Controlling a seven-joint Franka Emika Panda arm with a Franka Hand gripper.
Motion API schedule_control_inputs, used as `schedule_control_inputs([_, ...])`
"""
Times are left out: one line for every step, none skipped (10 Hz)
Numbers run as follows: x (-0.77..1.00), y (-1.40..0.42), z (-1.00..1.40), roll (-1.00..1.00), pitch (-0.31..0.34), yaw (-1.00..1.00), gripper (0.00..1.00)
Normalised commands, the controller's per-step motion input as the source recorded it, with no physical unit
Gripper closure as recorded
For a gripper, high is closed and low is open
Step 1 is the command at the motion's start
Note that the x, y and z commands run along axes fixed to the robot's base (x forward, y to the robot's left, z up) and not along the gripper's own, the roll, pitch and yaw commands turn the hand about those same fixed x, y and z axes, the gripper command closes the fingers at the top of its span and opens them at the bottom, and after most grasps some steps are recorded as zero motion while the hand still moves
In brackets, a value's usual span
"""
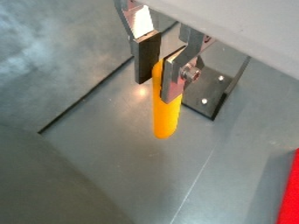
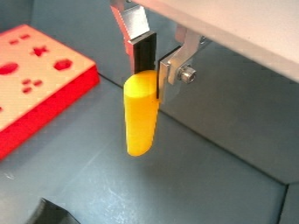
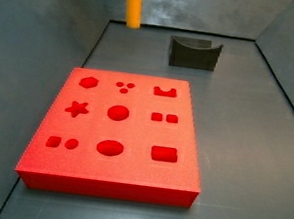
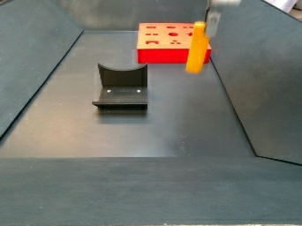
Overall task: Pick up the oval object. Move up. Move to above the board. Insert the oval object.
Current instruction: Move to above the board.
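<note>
My gripper [image 1: 160,70] is shut on the upper end of the oval object [image 1: 165,109], an orange-yellow peg that hangs upright below the silver fingers, clear of the grey floor. Both wrist views show this grip [image 2: 152,74], with the peg [image 2: 140,114] between the dark pads. In a side view the peg [image 3: 133,4] hangs at the far end of the bin, well beyond the red board [image 3: 113,128]; the gripper is cut off there. In the other side view the gripper [image 4: 207,22] holds the peg [image 4: 199,48] in front of the board [image 4: 165,40]. The board's corner shows in both wrist views [image 2: 35,79] [image 1: 289,192].
The dark fixture [image 3: 193,52] stands on the floor beyond the board, to the peg's right; it also shows in a side view [image 4: 122,88] and behind the fingers in a wrist view [image 1: 216,87]. Grey sloping bin walls [image 4: 253,79] enclose the floor.
</note>
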Motion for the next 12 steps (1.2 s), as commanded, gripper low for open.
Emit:
schedule_control_inputs([-0.13, -0.03, 1.0, -0.08, -0.012, 0.05, 1.0])
schedule_control_inputs([-0.12, -0.03, 1.0, -0.07, 0.002, 0.04, 1.0])
schedule_control_inputs([-0.12, -0.02, 1.0, -0.05, 0.02, 0.03, 1.0])
schedule_control_inputs([-0.11, -0.02, 1.0, -0.03, 0.042, 0.03, 1.0])
schedule_control_inputs([-0.09, -0.01, 1.0, -0.01, 0.063, 0.02, 1.0])
schedule_control_inputs([-0.08, -0.01, 1.0, 0.0, 0.073, 0.02, 1.0])
schedule_control_inputs([-0.07, -0.01, 1.0, 0.01, 0.087, 0.02, 1.0])
schedule_control_inputs([-0.06, -0.01, 1.0, 0.02, 0.092, 0.02, 1.0])
schedule_control_inputs([-0.05, -0.01, 1.0, 0.03, 0.094, 0.02, 1.0])
schedule_control_inputs([-0.04, -0.01, 0.93, 0.04, 0.099, 0.02, 1.0])
schedule_control_inputs([-0.02, 0.0, 0.72, 0.04, 0.097, 0.02, 1.0])
schedule_control_inputs([-0.01, 0.0, 0.61, 0.05, 0.097, 0.02, 1.0])
